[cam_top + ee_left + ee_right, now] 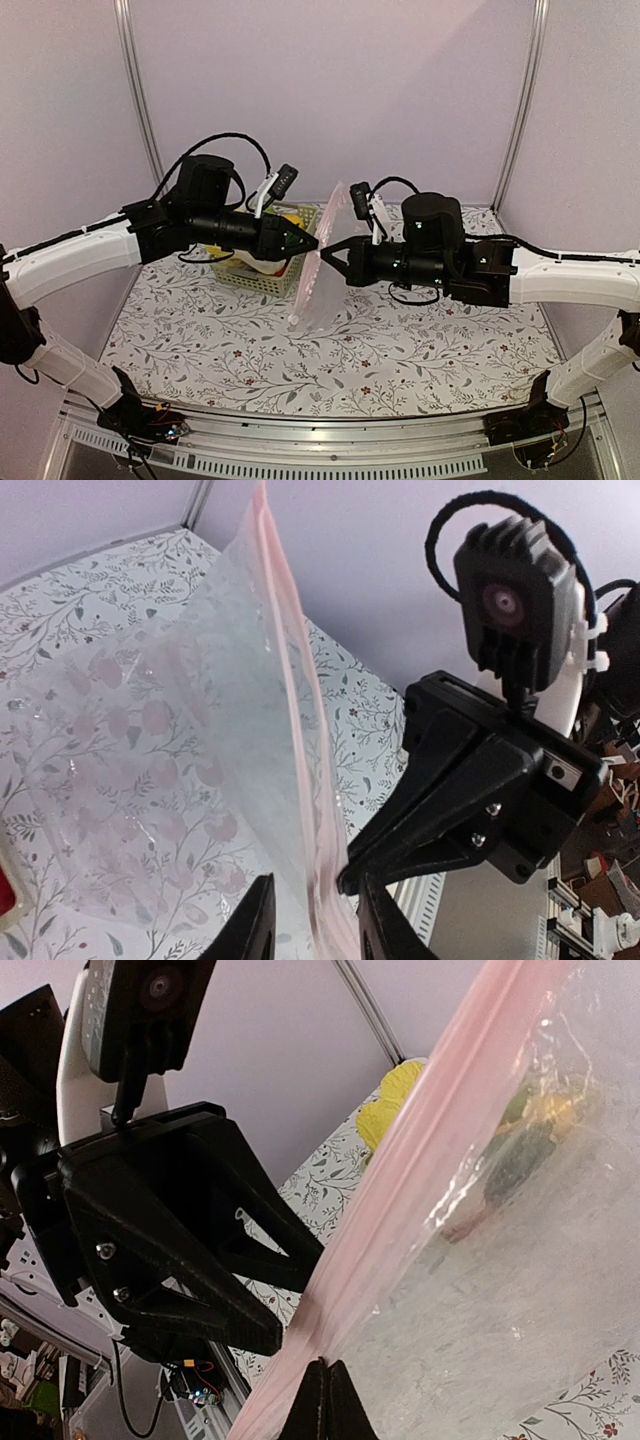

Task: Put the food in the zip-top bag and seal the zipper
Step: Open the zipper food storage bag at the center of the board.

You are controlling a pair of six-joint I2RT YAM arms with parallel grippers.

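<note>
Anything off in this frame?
The zip-top bag is held up on edge, looking empty. Its zipper is pinched by the right end effector, while the left end effector straddles the same strip. The food sits in the basket beside it. Nothing looks spilled or torn.

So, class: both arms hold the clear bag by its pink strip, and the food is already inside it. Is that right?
Not quite: the food is in the basket beside the bag, which is empty, as the top view shows. And only the right arm holds the pink strip; the left gripper is still open around it.
</note>
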